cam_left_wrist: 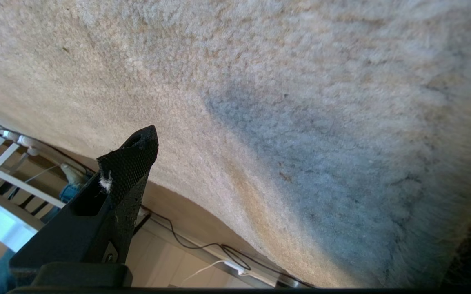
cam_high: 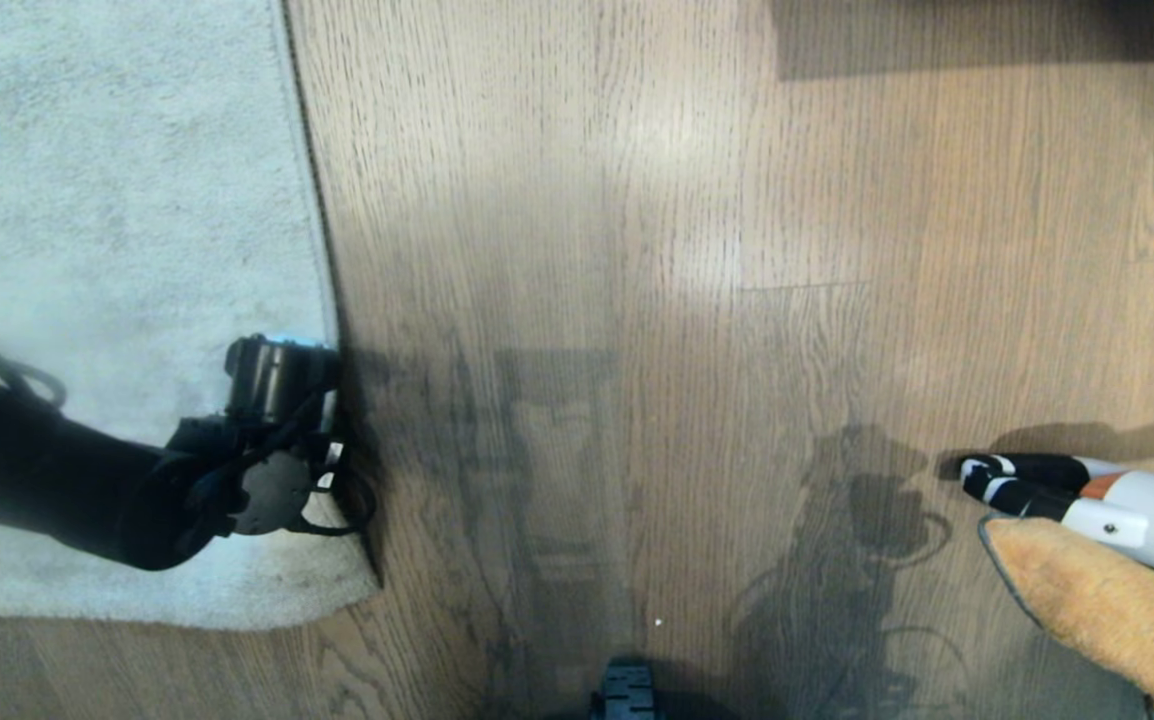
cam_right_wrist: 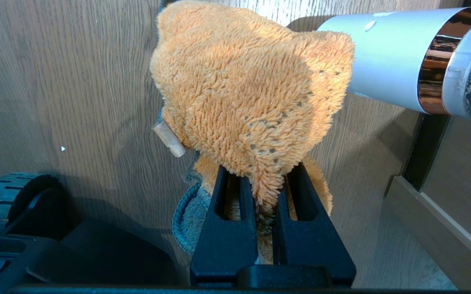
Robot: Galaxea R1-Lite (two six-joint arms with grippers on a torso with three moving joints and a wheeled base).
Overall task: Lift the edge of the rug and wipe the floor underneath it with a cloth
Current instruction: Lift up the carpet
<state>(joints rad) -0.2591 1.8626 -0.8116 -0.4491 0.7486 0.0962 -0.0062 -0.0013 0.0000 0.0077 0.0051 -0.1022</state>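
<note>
Rug edge (cam_high: 322, 250) runs down the head view's left, lying flat on the floor (cam_high: 637, 300). Left hand (cam_high: 322, 455) sits over its lower stretch, spread wide, holding nothing. Only the right wrist view shows the right hand (cam_right_wrist: 271, 179) pinching the orange cloth (cam_right_wrist: 252, 90) beside a white handheld vacuum (cam_right_wrist: 386, 61).

Pale grey short-pile rug (cam_high: 117, 200) looks soft and matt. Grey-brown wood-grain plank floor (cam_high: 737, 250) has a slight sheen. Fuzzy orange microfibre cloth (cam_right_wrist: 252, 94) looks shaggy beside a smooth white plastic tube with a glossy copper band (cam_right_wrist: 390, 57).
</note>
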